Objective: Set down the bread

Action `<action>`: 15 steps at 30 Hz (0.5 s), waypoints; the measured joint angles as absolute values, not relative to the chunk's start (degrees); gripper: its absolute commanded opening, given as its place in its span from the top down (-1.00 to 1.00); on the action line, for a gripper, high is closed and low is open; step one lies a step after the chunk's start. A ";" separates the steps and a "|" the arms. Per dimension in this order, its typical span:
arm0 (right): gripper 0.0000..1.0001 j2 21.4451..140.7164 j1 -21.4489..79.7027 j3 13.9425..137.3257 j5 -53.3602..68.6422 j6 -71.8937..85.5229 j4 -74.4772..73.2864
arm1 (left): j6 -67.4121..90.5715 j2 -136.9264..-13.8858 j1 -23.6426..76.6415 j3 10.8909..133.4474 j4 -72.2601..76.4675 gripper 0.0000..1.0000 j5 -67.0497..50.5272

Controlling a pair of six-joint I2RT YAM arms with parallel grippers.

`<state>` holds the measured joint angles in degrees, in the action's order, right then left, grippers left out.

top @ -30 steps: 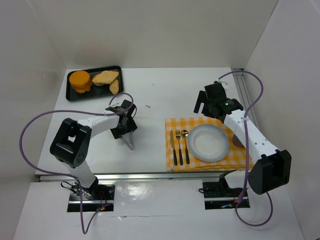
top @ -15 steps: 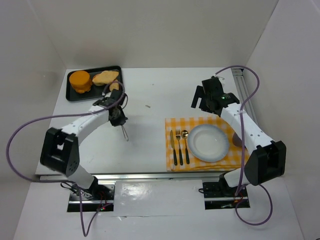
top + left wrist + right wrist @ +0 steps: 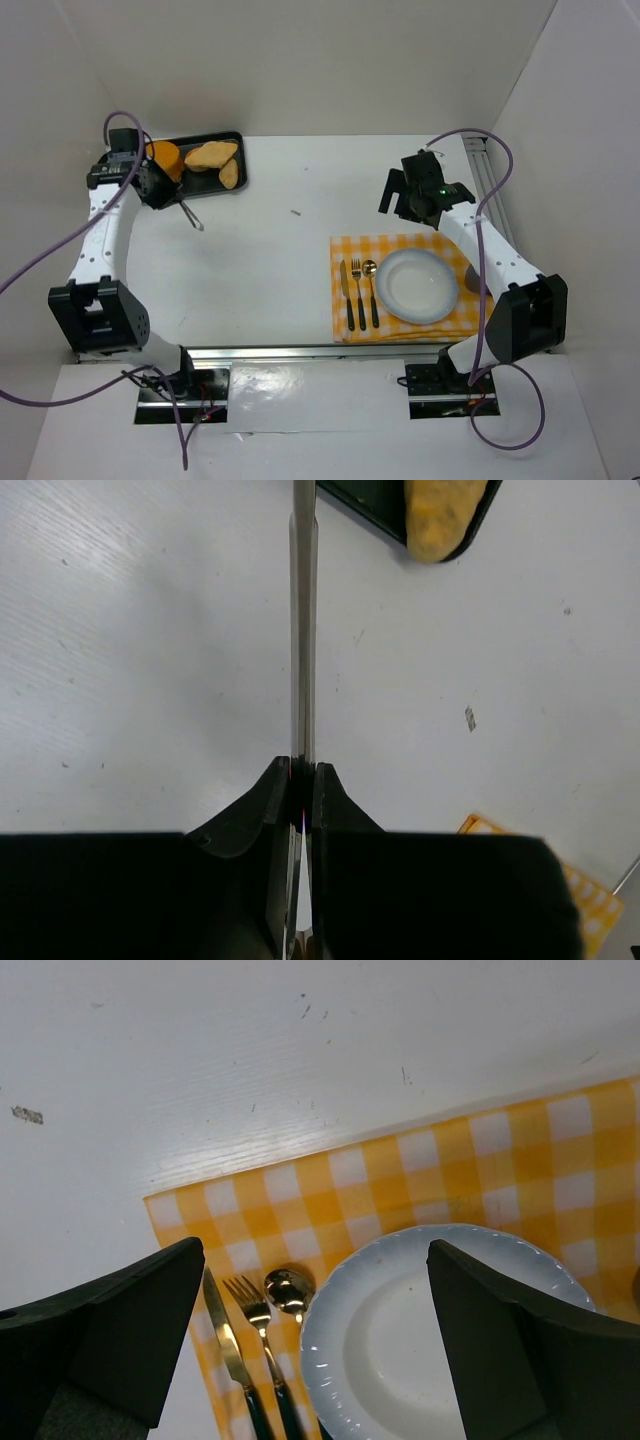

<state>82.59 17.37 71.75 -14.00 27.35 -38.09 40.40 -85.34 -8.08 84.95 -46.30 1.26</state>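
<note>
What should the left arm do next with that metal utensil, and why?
Probably swing the tip toward the orange bun. The left gripper is shut on the thin metal utensil, whose tip hangs over the white table, outside the black tray where the bun sits untouched.

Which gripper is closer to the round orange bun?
Left. The left gripper, clamped on a thin metal tool, is just beside the bun at the tray; the right gripper hangs far across the table, near the checked cloth.
</note>
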 measured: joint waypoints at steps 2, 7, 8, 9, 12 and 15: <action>-1.00 82.76 17.37 71.75 -13.61 27.35 -37.80 | 39.51 -89.08 -11.60 88.01 -47.16 0.50 -2.26; -1.00 82.78 17.08 71.75 -12.95 27.35 -36.95 | 38.09 -94.87 -16.19 91.37 -48.25 0.02 -9.08; -1.00 82.78 17.02 71.75 -12.93 27.35 -36.93 | 37.65 -95.09 -16.47 91.61 -48.60 0.02 -9.82; -1.00 82.78 16.97 71.75 -12.91 27.35 -36.86 | 37.54 -95.18 -16.67 92.07 -49.17 0.02 -10.31; -1.00 82.78 16.88 71.75 -12.73 27.35 -36.84 | 37.30 -95.29 -16.99 94.72 -49.84 0.02 -11.05; -1.00 82.81 16.60 71.75 -12.58 27.35 -36.82 | 37.01 -95.79 -17.02 97.36 -49.76 0.00 -11.77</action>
